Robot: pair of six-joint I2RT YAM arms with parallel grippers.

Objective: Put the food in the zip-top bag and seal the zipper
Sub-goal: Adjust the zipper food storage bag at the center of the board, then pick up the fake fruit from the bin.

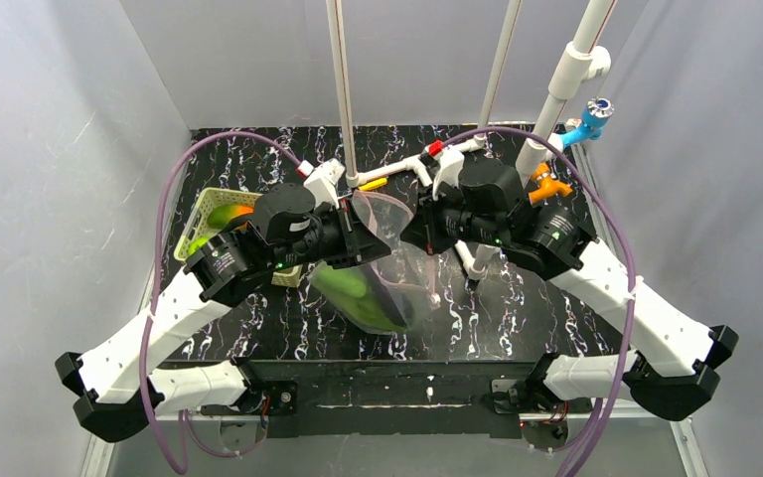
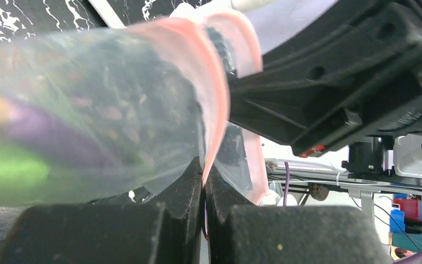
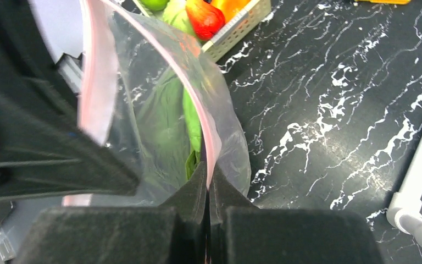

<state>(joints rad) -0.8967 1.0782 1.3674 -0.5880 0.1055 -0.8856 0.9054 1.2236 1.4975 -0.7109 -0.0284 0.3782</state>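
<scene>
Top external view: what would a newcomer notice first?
The clear zip-top bag at the centre of the table, held between the two arms with green leafy food inside. The left gripper and right gripper are each shut on its pinkish zipper. To the left, the pale green basket holds more toy food.

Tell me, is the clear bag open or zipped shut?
Open. The pink zipper halves curve apart, green food showing between them. The left gripper and right gripper each pinch it.
</scene>
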